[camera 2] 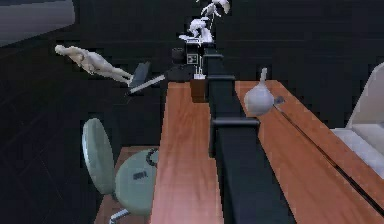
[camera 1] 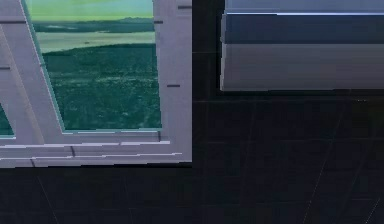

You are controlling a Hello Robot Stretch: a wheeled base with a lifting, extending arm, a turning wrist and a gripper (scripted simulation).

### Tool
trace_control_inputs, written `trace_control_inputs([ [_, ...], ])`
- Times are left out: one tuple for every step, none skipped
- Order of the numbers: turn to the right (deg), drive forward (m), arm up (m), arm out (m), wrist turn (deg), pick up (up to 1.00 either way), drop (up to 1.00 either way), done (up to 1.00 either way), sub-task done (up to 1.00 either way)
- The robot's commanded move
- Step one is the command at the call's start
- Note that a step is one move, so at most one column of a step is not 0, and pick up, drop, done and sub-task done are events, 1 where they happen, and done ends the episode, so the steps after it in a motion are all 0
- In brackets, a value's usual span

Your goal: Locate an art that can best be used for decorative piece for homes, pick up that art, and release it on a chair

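The pale statue [camera 2: 95, 63] hangs tilted at the far end of the end effector [camera 2: 163, 74], held clear of the counter [camera 2: 185, 150]. I cannot tell the state of the fingers.

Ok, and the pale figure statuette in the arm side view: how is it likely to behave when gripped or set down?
The pale figure statuette looks rigid, like cast stone or plaster, so it probably won't flex. Its thin limbs look fragile if knocked. Being long and slender, it would likely tip over rather than stand on the green chair.
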Motion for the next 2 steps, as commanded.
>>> trace_control_inputs([
  [0.0, 0.0, -0.5, 0.0, 0.0, 0.0, 0.0, 0.0, 0.0],
  [0.0, 0.0, 0.0, 0.0, 0.0, 0.0, 1.0, 0.0, 0.0],
])
